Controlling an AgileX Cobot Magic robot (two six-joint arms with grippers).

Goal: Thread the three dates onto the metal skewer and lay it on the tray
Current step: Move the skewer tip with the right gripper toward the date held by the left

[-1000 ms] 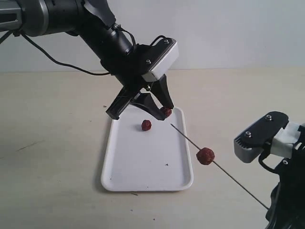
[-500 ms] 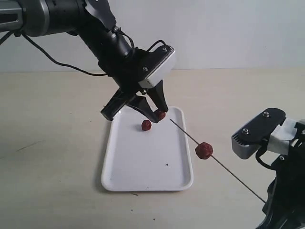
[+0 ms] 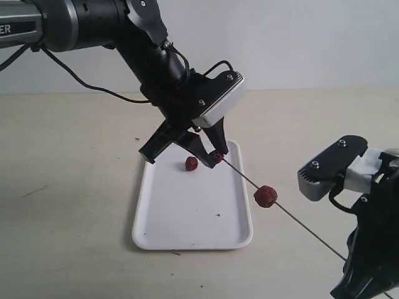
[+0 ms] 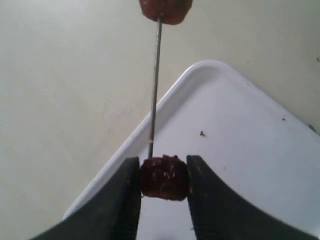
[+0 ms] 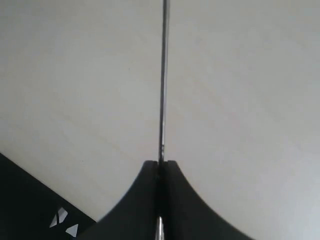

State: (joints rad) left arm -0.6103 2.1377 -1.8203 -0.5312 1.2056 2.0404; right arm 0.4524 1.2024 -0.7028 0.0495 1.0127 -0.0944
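My left gripper is shut on a dark red date, holding it above the far right corner of the white tray. The tip of the thin metal skewer touches this date. A second date is threaded partway along the rod. A third date lies on the tray's far part. My right gripper is shut on the skewer's lower end, near the bottom right of the exterior view.
The tan tabletop spreads around the tray. A black cable trails from the left arm along the back. Small dark specks dot the tray.
The left gripper has shifted right with its date until the date meets the skewer's tip. The right arm has edged left, carrying the skewer and threaded date toward the tray.
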